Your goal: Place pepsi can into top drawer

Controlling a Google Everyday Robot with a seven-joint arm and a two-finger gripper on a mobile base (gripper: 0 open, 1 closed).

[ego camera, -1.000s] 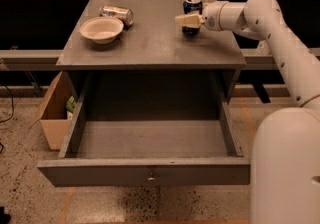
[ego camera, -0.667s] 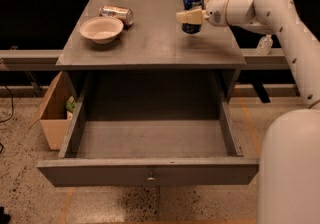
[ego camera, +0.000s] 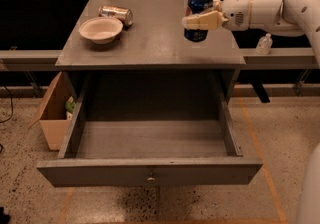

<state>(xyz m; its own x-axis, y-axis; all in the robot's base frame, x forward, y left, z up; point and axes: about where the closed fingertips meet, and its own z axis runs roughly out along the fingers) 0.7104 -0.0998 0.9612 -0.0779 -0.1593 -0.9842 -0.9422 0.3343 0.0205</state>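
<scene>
The pepsi can (ego camera: pixel 199 4), dark blue with a silver top, is upright and lifted a little above the right part of the grey tabletop (ego camera: pixel 150 43). My gripper (ego camera: pixel 200 19) reaches in from the right and is shut on the can, one cream finger across its front. The top drawer (ego camera: pixel 150 170) is pulled wide open below the tabletop, its inside bare, its small round knob (ego camera: pixel 150 179) on the front panel.
A beige bowl (ego camera: pixel 101 29) and a silver-gold can (ego camera: pixel 116 14) lying on its side sit at the tabletop's left back. A cardboard box (ego camera: pixel 52 113) stands on the floor left of the drawer. A small clear bottle (ego camera: pixel 264 44) stands on a ledge at the right.
The can has risen off the tabletop in my gripper and moved slightly toward the front. The view has not shifted.
</scene>
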